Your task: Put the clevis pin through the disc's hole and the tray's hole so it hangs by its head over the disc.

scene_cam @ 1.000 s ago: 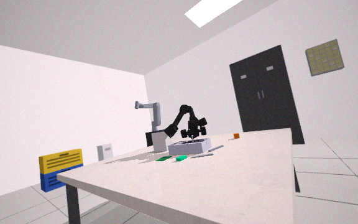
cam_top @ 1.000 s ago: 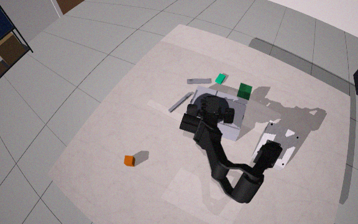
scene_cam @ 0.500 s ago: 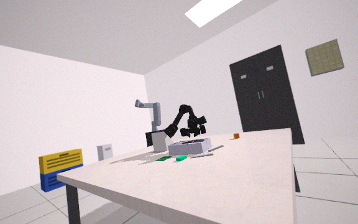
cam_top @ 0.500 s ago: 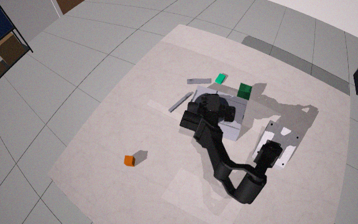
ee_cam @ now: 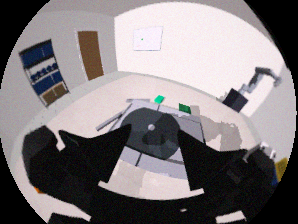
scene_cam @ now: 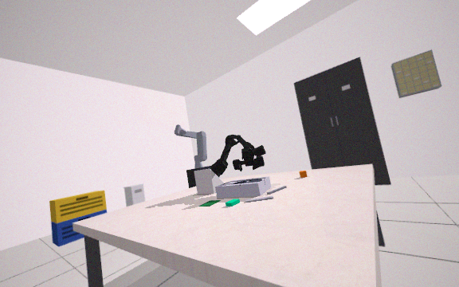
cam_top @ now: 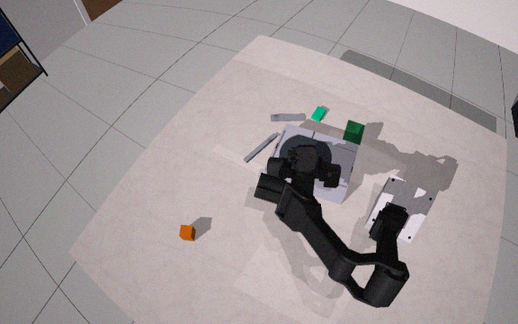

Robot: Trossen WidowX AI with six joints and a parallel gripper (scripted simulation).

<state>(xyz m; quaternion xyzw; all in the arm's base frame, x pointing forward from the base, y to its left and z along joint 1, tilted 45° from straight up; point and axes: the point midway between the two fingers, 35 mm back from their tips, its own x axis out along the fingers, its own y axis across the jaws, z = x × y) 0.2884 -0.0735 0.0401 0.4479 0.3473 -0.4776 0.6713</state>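
Black from wrist to fingertips, the pincer (cam_top: pixel 306 157) (scene_cam: pixel 249 163) (ee_cam: pixel 154 129) sits over the tray (cam_top: pixel 346 186) (scene_cam: pixel 239 190) (ee_cam: pixel 172 170) in the top view, hiding the pin.

Outside, it hovers above the tray, which rests on the counter (cam_top: pixel 223 180) (scene_cam: pixel 313 223) (ee_cam: pixel 70 112); no pin can be made out.

At the wrist, its fingers stand wide apart, gripping nothing. The pin's round head (ee_cam: pixel 151 127) shows at the middle of the flat, dark disc (ee_cam: pixel 137 120); its shank is hidden, so which way the long axis runs I can't tell.

Open air above the disc (cam_top: pixel 326 148) (ee_cam: pixel 145 125) — green blocks (cam_top: pixel 353 132) (ee_cam: pixel 184 108) beyond.
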